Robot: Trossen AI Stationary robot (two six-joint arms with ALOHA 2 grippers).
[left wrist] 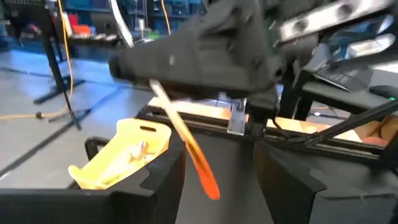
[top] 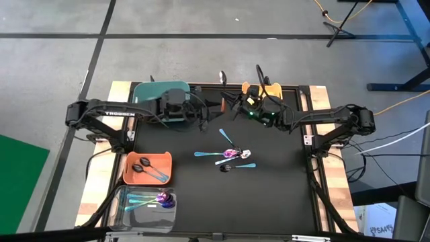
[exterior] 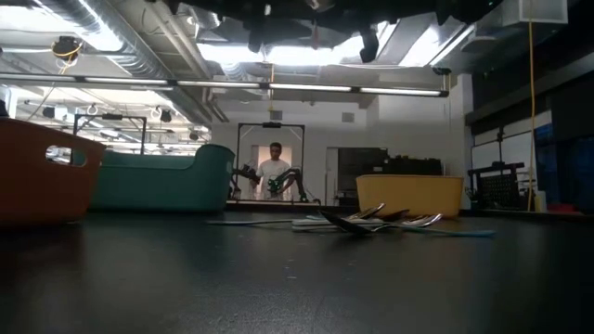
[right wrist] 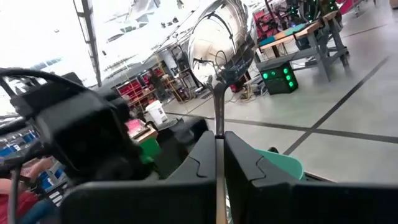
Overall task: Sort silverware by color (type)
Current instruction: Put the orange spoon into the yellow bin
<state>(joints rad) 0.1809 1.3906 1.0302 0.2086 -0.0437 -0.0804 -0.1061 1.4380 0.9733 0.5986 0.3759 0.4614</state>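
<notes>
My right gripper [top: 235, 106] is shut on a spoon with a shiny silver bowl [right wrist: 217, 43] and an orange handle end [left wrist: 208, 177], held above the table's far middle. My left gripper [left wrist: 221, 158] faces it from the left, open. Its fingers stand on either side of the orange end, and no touch shows. Teal, purple, silver and black spoons [top: 230, 155] lie loose on the black mat's middle. In the orange bin [top: 148, 168] lie black spoons. Teal and purple ones lie in the clear bin [top: 144, 202]. My right gripper pinches the spoon's thin handle [right wrist: 219, 127] between its two fingers, which come about level from the table's right and lie across it. The bowl sticks out on the far side and the orange end on the near side. The spoon is lifted clear.
A teal bin [top: 161, 94] stands at the far left under my left arm. A yellow bin [left wrist: 124, 155] with silver spoons stands at the far right. In the low view a person [exterior: 275, 172] stands in the room beyond the table.
</notes>
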